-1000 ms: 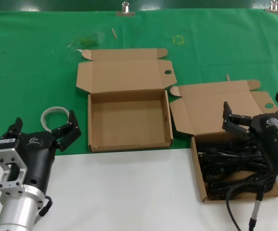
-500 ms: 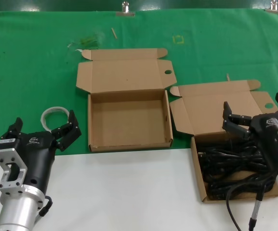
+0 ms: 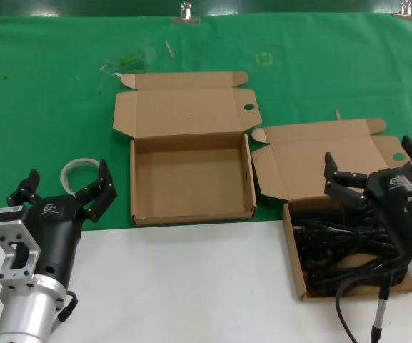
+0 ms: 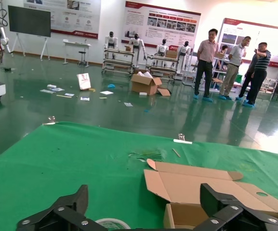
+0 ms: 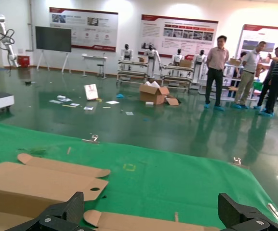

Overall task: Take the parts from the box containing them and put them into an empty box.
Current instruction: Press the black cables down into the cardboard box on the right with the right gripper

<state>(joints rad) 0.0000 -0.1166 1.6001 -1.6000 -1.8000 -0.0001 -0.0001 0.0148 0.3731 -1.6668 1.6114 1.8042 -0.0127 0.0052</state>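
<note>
The empty box (image 3: 191, 179) lies open in the middle of the green cloth, lid folded back; it also shows in the left wrist view (image 4: 216, 187). The box containing the parts (image 3: 295, 264) sits at the right, holding several coiled black power cords (image 3: 334, 246). My right gripper (image 3: 373, 166) is open and empty, hovering over that box's back edge and lid (image 5: 143, 224). My left gripper (image 3: 64, 187) is open and empty at the near left, left of the empty box, over a roll of tape.
A white tape roll (image 3: 77, 174) lies beneath my left gripper, also in the left wrist view (image 4: 112, 224). A white sheet (image 3: 184, 286) covers the table's near part. Small scraps (image 3: 127, 63) lie on the far green cloth. Three clips (image 3: 186, 14) hold its back edge.
My right gripper has shifted slightly left and back over the full box. My left gripper has tilted a little and closed slightly. The boxes and cords have not moved.
</note>
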